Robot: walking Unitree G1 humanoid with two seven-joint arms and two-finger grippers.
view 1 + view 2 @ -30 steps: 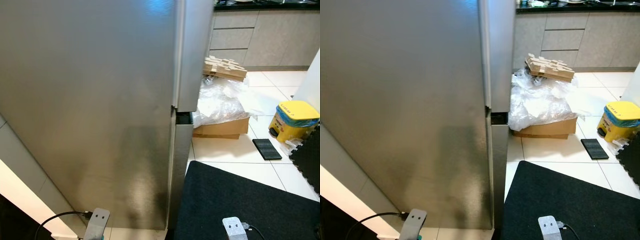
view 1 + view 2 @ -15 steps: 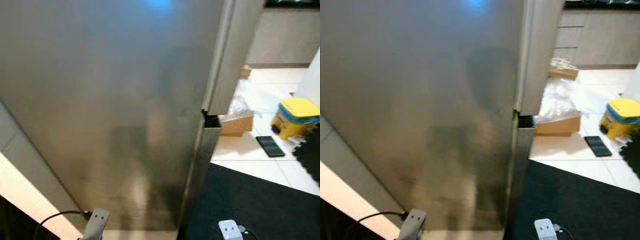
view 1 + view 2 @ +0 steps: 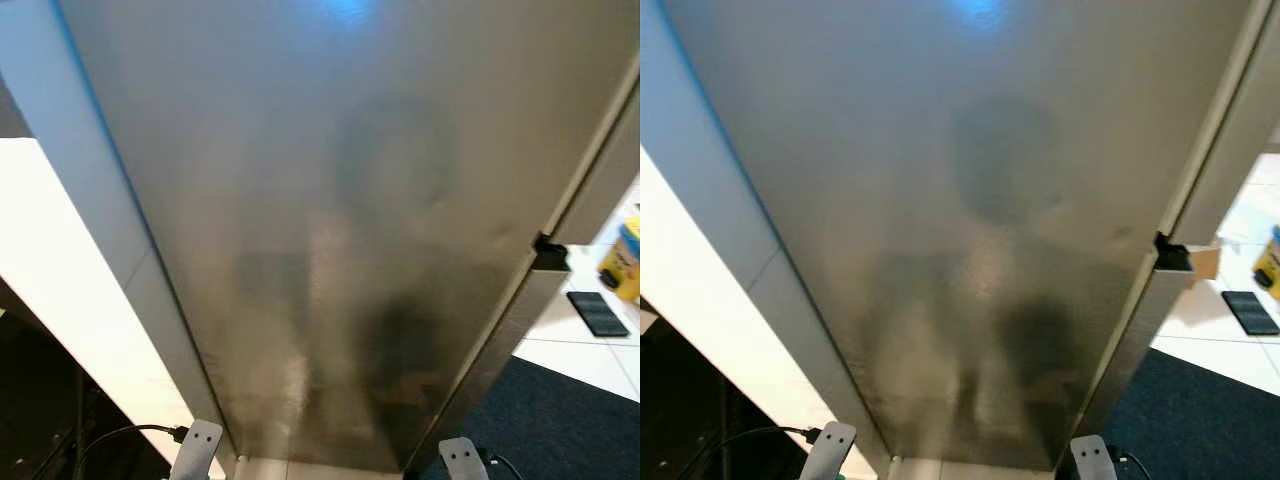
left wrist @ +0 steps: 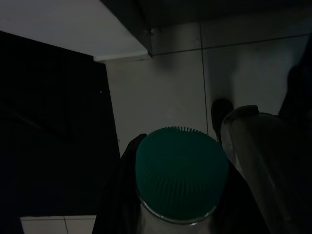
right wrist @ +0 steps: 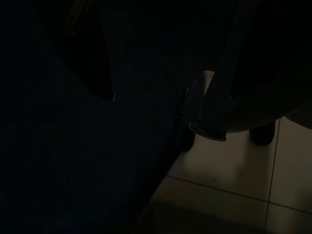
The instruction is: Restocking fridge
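Observation:
The stainless steel fridge (image 3: 350,250) stands close in front of me, both doors shut. The seam between its upper and lower door (image 3: 548,252) sits at the right edge. In the dim left wrist view, my left gripper (image 4: 180,192) is shut on a clear bottle with a ribbed green cap (image 4: 181,175), hanging low over pale floor tiles. The right wrist view is very dark. It shows a dark mat, a strip of tile and a pale part of my own leg (image 5: 207,109).
A white panel (image 3: 60,260) runs along the fridge's left side. A dark mat (image 3: 570,420) lies at the lower right. Beyond it, on the pale tiles, are a flat black object (image 3: 597,312) and a yellow bin (image 3: 627,262).
My view has swung left and closer to the fridge, so its right edge now sits far right. The cardboard box and plastic wrap have slipped out of frame.

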